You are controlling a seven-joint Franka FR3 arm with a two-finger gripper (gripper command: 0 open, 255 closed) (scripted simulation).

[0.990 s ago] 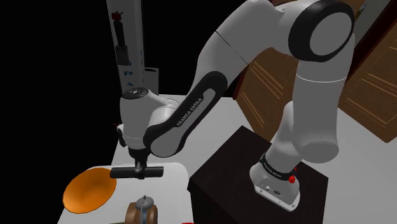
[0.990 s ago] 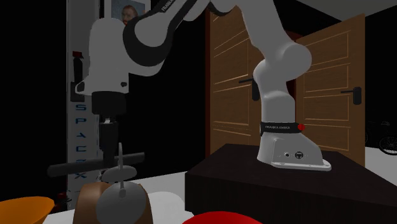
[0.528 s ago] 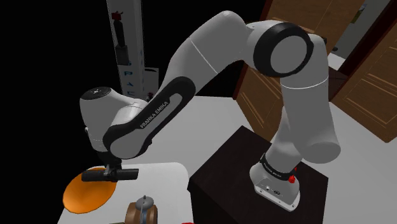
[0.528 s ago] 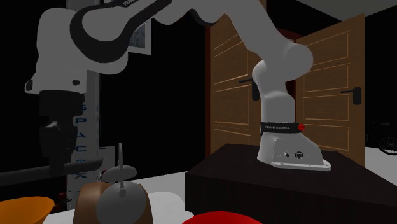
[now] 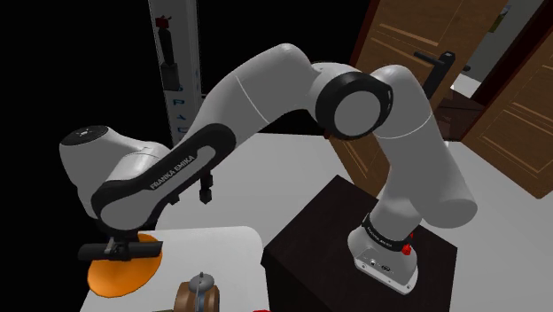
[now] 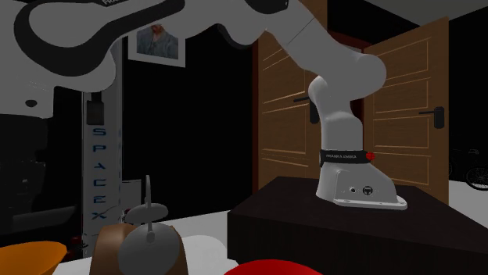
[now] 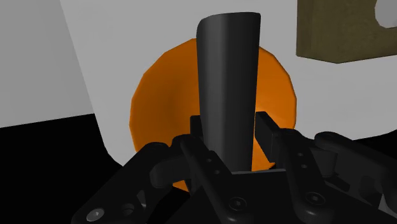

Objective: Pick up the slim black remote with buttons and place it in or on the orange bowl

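While the gripper (image 7: 230, 130) clamps the remote (image 7: 226, 76) at mid-length just above the bowl (image 7: 153, 108), an off-centre release could land one end on the rim, tipping the remote out.

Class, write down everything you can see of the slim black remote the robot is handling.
The remote is a slim, plain dark slab with a smooth, faintly glossy face and one rounded end; no buttons show. The black hand is shut on it, one finger against each long side. It lies level over the orange bowl; whether it touches the bowl cannot be told.
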